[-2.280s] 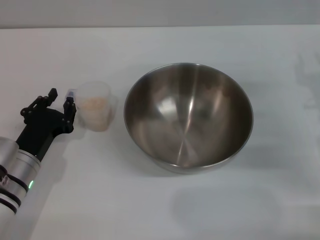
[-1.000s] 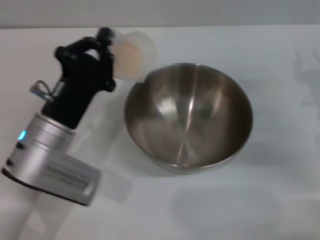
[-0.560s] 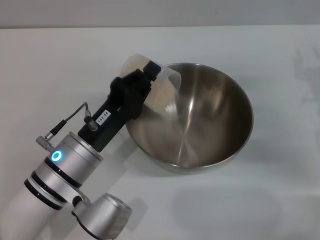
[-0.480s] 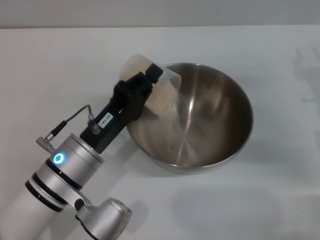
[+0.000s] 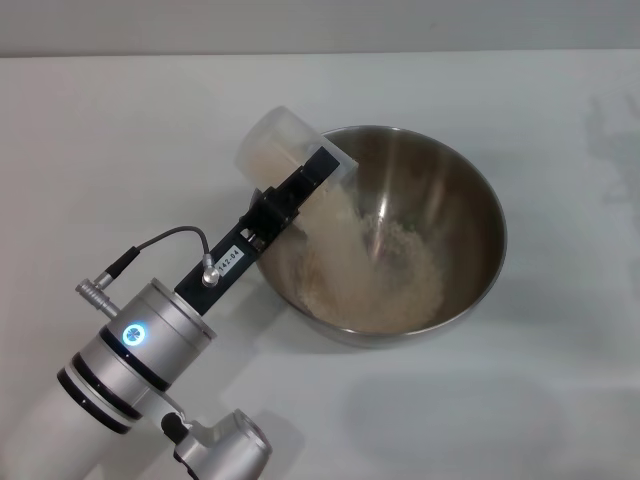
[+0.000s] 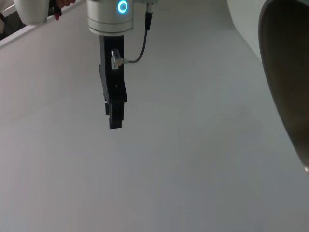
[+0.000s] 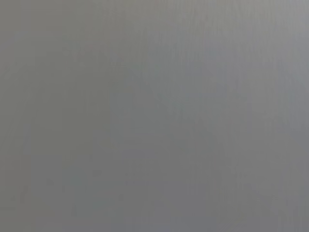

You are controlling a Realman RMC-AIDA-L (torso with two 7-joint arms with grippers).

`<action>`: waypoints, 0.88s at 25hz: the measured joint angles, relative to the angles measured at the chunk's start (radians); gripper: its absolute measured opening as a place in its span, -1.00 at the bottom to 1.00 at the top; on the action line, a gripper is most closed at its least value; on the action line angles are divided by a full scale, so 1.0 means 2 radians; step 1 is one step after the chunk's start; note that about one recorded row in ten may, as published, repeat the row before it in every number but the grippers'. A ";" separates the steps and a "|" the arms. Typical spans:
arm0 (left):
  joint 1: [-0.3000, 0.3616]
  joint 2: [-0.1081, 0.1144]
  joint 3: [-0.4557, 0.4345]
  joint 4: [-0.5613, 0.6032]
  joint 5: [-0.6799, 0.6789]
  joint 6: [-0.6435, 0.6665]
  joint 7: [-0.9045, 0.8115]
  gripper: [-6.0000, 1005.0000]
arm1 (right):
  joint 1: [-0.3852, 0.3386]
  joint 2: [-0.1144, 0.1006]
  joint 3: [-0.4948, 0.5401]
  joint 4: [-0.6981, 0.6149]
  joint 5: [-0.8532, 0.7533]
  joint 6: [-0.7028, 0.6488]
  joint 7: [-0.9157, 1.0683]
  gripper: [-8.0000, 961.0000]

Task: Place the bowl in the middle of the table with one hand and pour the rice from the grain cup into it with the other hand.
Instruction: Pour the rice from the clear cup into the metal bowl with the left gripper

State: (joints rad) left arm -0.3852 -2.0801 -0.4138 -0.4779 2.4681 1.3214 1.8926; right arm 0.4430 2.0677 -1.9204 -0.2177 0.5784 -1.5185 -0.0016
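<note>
My left pincer (image 5: 300, 185) was clamped shut on the cup (image 5: 285, 155), gripping it by the side so the wrist could roll it over; I had it tipped steeply, mouth down and overhanging the far-left rim of the bowl (image 5: 470, 190), so that whatever left the cup would land inside and not on the counter (image 5: 120, 120). The rice (image 5: 385, 275) was sliding from the cup in a pale stream and had heaped across the bottom of the bowl, with some grains yet in the cup's raised end, so I judged the pour well along but unfinished. The bowl sat about midway across the counter, clear of anything else. My right pincer appeared only in the left wrist view, its own wrist camera showing only blank grey.
</note>
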 joint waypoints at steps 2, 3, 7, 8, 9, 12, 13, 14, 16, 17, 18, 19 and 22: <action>0.001 0.000 0.000 -0.001 0.000 0.001 0.004 -0.86 | 0.001 0.000 0.000 0.000 0.000 0.000 0.000 -0.10; 0.001 0.000 0.000 -0.001 0.000 0.001 0.004 -0.86 | 0.001 0.000 0.000 0.000 0.000 0.000 0.000 -0.10; 0.002 0.000 -0.002 -0.003 0.000 0.001 0.005 -0.85 | 0.001 0.000 0.000 0.000 0.000 0.000 -0.001 -0.10; 0.002 0.000 -0.002 -0.003 0.000 0.001 0.005 -0.84 | 0.001 0.000 0.000 0.000 0.000 0.000 -0.001 -0.10; 0.002 0.000 -0.002 -0.003 0.000 0.001 0.005 -0.84 | 0.001 0.000 0.001 0.000 0.000 0.000 -0.001 -0.10; -0.001 0.000 -0.008 -0.002 -0.003 0.001 0.005 -0.83 | 0.002 0.000 0.004 0.000 0.000 0.000 -0.001 -0.10; -0.001 0.000 -0.008 -0.002 -0.003 0.001 0.005 -0.83 | 0.002 0.000 0.004 0.000 0.000 0.000 -0.001 -0.10; -0.003 0.000 -0.005 -0.001 -0.003 -0.002 0.002 -0.83 | 0.003 -0.001 0.006 0.000 0.000 0.000 -0.001 -0.10; -0.003 0.000 0.006 -0.002 0.000 -0.006 0.000 -0.82 | 0.003 -0.001 0.006 0.000 0.000 0.000 -0.001 -0.10; -0.003 0.000 0.035 -0.008 0.001 -0.018 -0.002 -0.82 | 0.004 -0.001 0.006 0.000 0.000 0.000 -0.001 -0.10; -0.003 0.000 0.035 -0.008 0.001 -0.018 -0.002 -0.82 | 0.004 -0.001 0.006 0.000 0.000 0.000 -0.001 -0.10; -0.002 0.000 0.038 -0.012 -0.001 -0.021 -0.002 -0.82 | 0.004 -0.001 0.006 0.000 0.000 0.000 -0.001 -0.10; -0.001 0.000 0.003 -0.013 -0.003 -0.019 -0.003 -0.81 | 0.005 -0.002 0.006 0.003 0.000 0.000 -0.001 -0.10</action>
State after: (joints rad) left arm -0.3880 -2.0794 -0.4087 -0.5034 2.4627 1.2825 1.8862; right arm 0.4528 2.0643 -1.9076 -0.2126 0.5779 -1.5187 -0.0031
